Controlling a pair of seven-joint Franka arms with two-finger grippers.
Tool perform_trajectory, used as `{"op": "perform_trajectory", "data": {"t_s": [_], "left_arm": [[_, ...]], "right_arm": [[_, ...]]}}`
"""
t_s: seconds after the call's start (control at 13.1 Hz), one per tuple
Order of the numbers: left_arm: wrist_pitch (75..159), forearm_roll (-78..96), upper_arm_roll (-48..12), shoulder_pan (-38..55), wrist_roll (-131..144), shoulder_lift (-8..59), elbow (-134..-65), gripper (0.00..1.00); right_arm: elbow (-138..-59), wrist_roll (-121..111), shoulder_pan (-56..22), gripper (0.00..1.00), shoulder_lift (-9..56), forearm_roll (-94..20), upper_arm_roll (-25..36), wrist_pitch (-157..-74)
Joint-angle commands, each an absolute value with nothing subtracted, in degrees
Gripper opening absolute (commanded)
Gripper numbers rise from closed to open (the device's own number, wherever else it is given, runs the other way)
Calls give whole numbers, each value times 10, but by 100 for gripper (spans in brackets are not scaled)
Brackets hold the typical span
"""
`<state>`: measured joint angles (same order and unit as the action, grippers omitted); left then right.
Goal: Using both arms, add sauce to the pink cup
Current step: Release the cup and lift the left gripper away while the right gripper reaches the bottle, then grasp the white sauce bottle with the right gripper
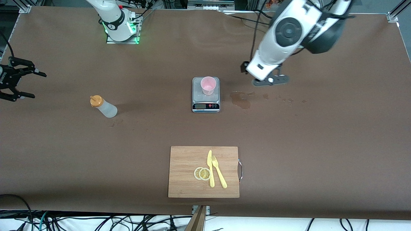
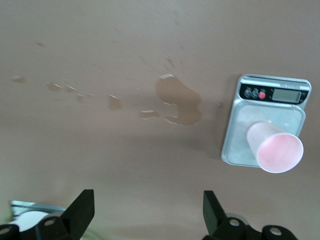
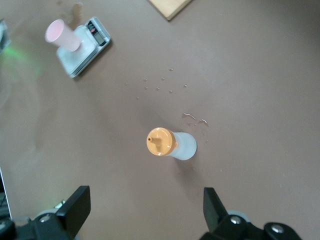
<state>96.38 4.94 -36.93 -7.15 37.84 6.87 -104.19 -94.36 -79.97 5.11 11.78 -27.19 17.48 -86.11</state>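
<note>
left gripper (image 1: 270,80) empty, jaws spread wide, over bare table beside grey scale (image 1: 205,102) toward left arm's end. right gripper (image 1: 20,84) also agape, empty, at right arm's end. pink cup (image 1: 208,85) upright on scale. sauce (image 1: 103,106) stands well apart toward right arm's end — nothing between. wet spill (image 1: 240,99) beside scale. cutting board (image 1: 179,171) nearer camera — lemon slices (image 1: 202,173), yellow knife (image 1: 210,168), fork (image 1: 219,171).

White glossy jointed left arm (image 1: 282,41) carries a round black joint cap and black cables; the right arm's white base (image 1: 120,27) glows green, black-ringed.
</note>
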Motion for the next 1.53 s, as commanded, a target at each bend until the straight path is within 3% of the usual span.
{"op": "perform_trajectory", "data": {"t_s": [0.0,0.38,0.46,0.76,0.99,1.22,1.45], "left_arm": [[934,52,-371,-139,331,63,-1004,96],[934,9,-369,-249,285,66,-946,100],[933,14,-345,-241,292,73,-934,100],[937,5,-167,-102,297,76,-922,100],[929,-1,-35,9,255,41,-945,100],[933,-6,5,40,48,14,-992,100],[951,0,14,45,45,-42,-1004,100]], "right_arm": [[-933,-937,83,100,182,-340,175,-843],[-974,-1147,109,100,250,-416,175,-843],[-992,-1188,110,100,258,-431,175,-844],[-1041,-1346,113,100,295,-497,175,-842],[-1076,-1425,113,100,323,-535,175,-839],[-1075,-1490,109,100,360,-567,175,-831],[-1074,-1542,105,100,386,-590,175,-831]]}}
